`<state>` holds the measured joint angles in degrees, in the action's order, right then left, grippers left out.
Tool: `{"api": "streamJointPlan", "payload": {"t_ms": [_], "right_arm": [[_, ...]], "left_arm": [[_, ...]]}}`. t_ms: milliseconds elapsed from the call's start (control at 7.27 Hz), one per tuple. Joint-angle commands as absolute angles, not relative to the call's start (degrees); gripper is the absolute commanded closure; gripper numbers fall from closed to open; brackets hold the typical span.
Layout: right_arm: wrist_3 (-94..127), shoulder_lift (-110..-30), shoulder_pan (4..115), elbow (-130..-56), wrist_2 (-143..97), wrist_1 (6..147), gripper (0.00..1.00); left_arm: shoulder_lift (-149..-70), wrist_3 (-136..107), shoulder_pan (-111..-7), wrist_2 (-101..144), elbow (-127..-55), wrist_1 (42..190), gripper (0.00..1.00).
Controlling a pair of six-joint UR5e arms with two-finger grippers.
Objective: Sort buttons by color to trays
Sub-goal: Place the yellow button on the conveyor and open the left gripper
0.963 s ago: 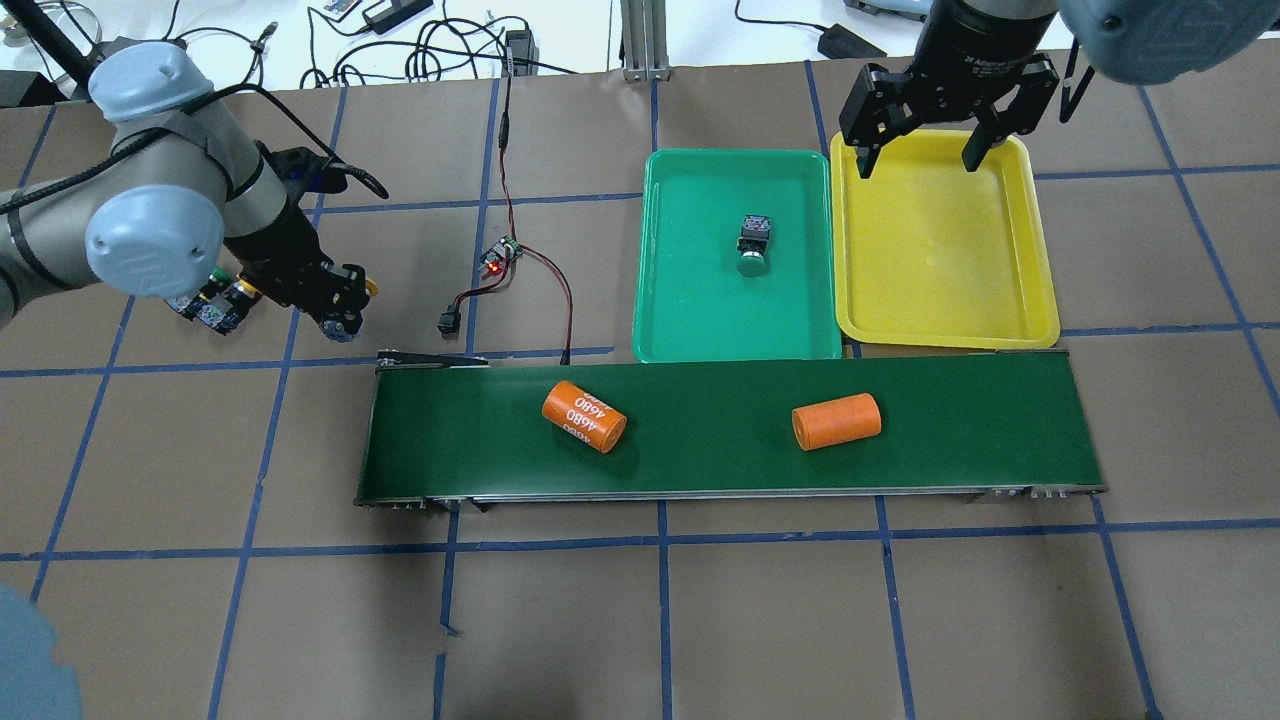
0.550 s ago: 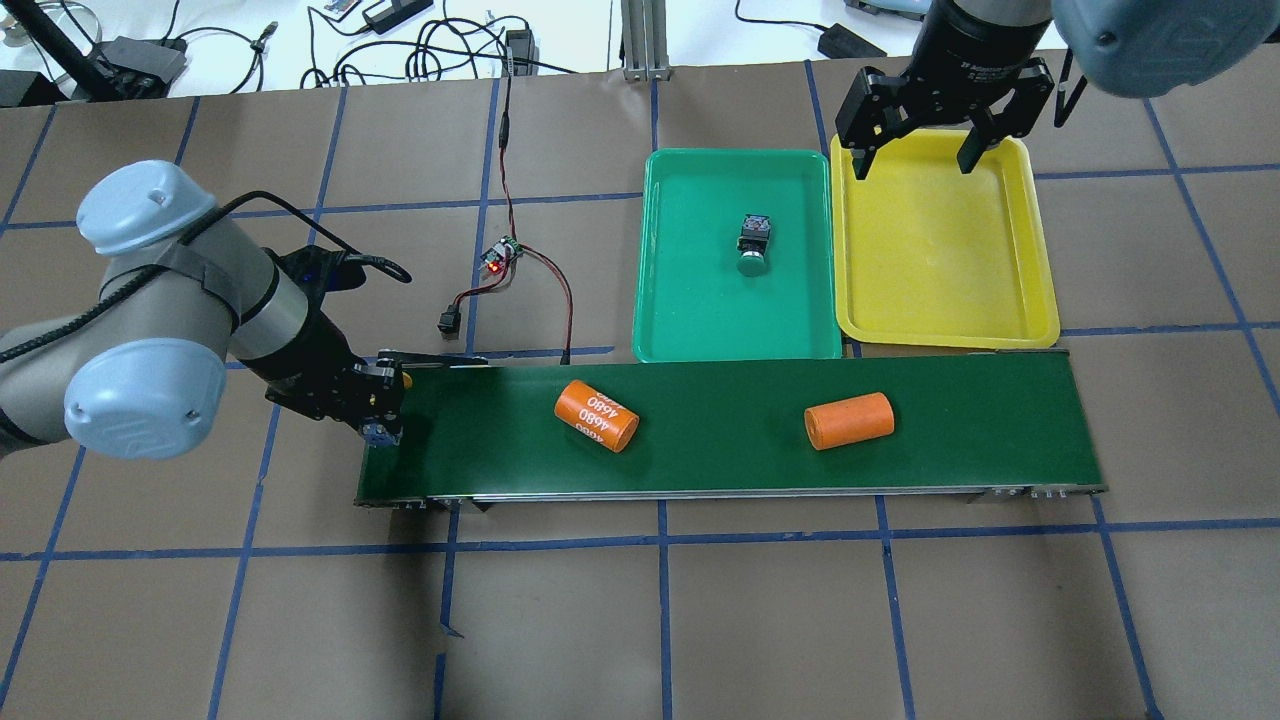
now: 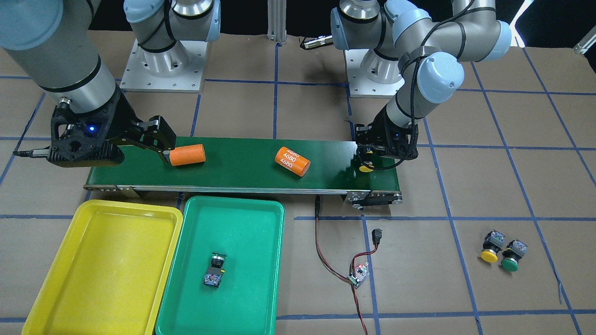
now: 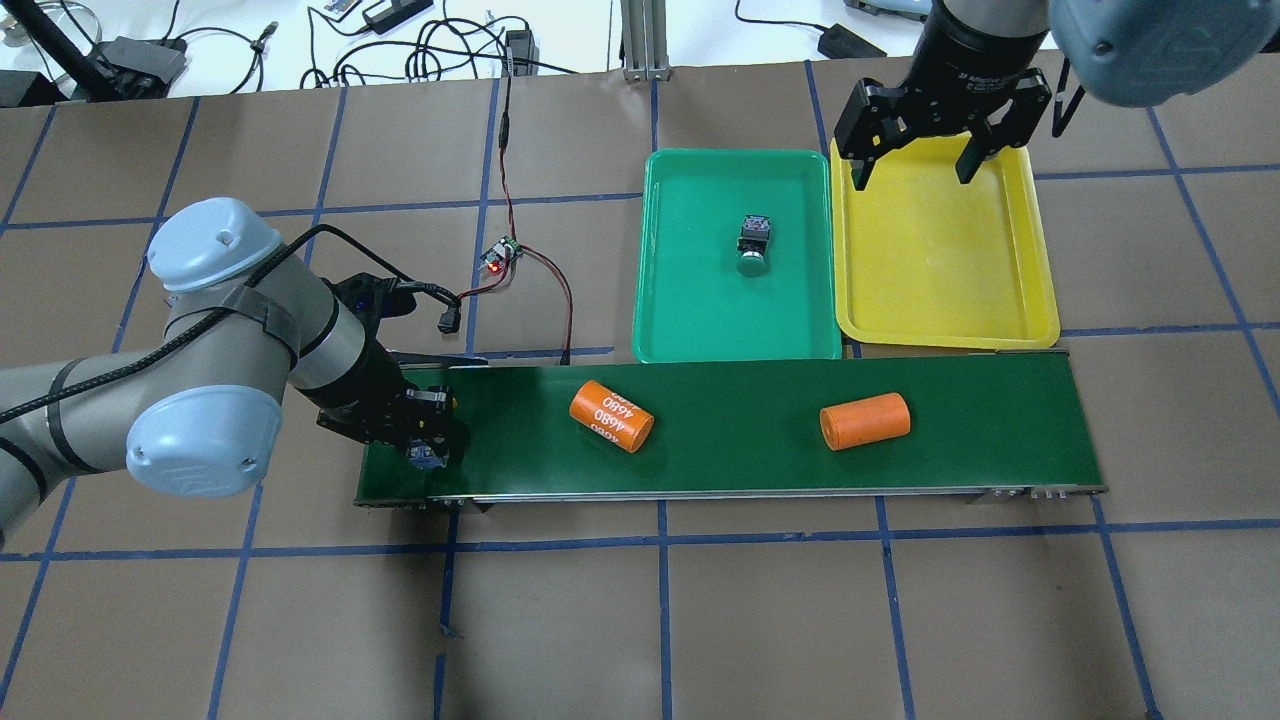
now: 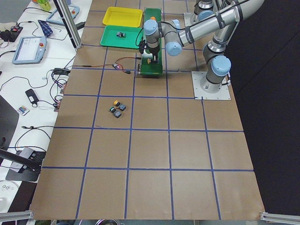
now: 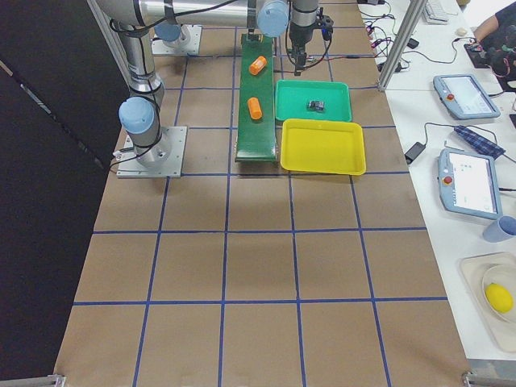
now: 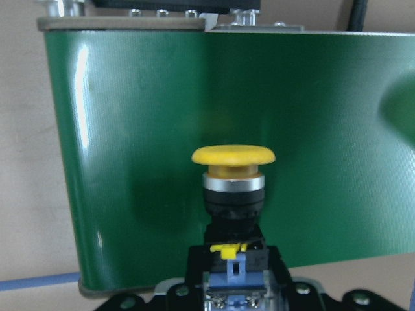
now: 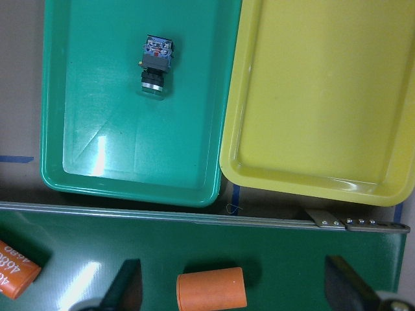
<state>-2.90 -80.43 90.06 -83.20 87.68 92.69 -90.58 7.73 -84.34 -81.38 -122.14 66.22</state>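
Note:
My left gripper is shut on a yellow button, held cap-forward low over the left end of the conveyor belt. It also shows in the front view. A green button lies in the green tray. The yellow tray holds nothing. A yellow button and a green button sit together on the table beyond the belt's left end. My right gripper is open and empty, high above the trays.
Two orange cylinders lie on the belt, one printed "4680" and one plain. A small circuit board with red and black wires lies on the table behind the belt's left end.
My left arm swung from the table at the left onto the belt's left end, carrying the yellow button. Both orange cylinders drifted right along the belt. The right gripper barely moved.

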Motion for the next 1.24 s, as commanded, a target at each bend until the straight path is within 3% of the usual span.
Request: {"api": "streamJointPlan", "payload": {"t_ms": [0, 275, 413, 1101], "right_arm": [[-3.0, -80.3, 89.9, -83.1, 87.8, 92.6, 0.00], [-3.0, -80.3, 89.6, -83.1, 88.0, 92.6, 0.00], [-3.0, -80.4, 89.7, -83.2, 87.9, 92.6, 0.00], [-2.9, -80.3, 89.7, -83.1, 87.7, 92.7, 0.00]], "left_arm": [[-92.1, 7.5, -84.6, -81.4, -121.6, 59.2, 0.00], [-90.1, 8.3, -83.4, -82.8, -121.0, 60.9, 0.00], [-91.3, 11.0, -79.7, -88.9, -116.5, 64.6, 0.00], [-112.6, 39.9, -66.8, -95.9, -94.2, 65.3, 0.00]]}}
